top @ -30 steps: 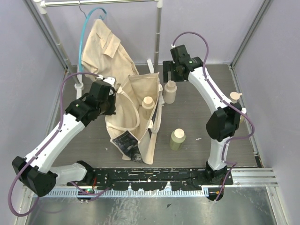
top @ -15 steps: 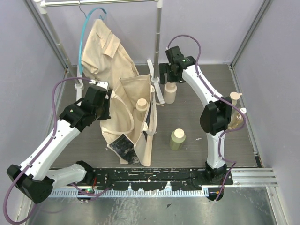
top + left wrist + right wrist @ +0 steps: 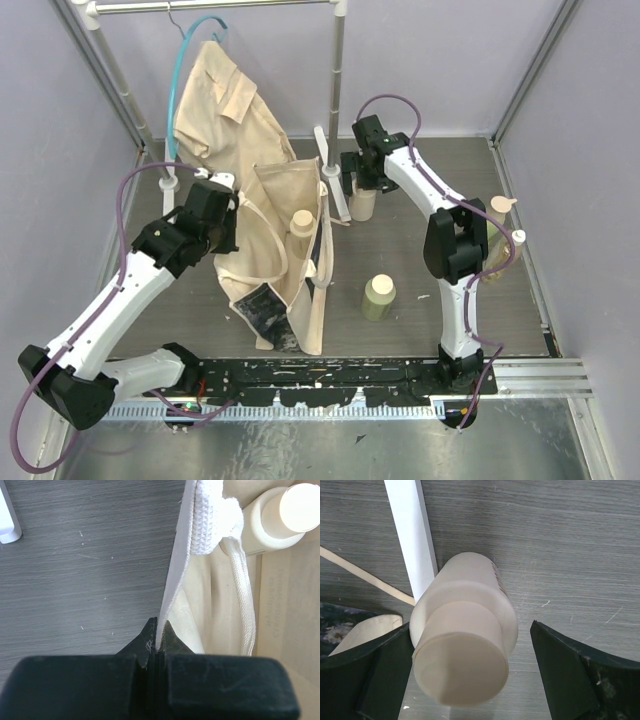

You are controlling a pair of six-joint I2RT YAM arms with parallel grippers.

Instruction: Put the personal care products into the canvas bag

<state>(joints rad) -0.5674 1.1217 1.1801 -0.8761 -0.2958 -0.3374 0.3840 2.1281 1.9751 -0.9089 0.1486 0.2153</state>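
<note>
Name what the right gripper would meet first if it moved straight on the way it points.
The cream bottle. Its cap stands directly ahead, between the right gripper's open fingers, probably very close.

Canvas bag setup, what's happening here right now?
The left end effector is shut on the rim of the canvas bag, holding it open; one cream-capped bottle stands inside. The right end effector is open around a cream bottle standing beside the bag, not yet gripping it. A yellow-green bottle waits on the table.

Cream bottle point(image 3: 301, 222) inside canvas bag point(image 3: 257, 252)
</note>
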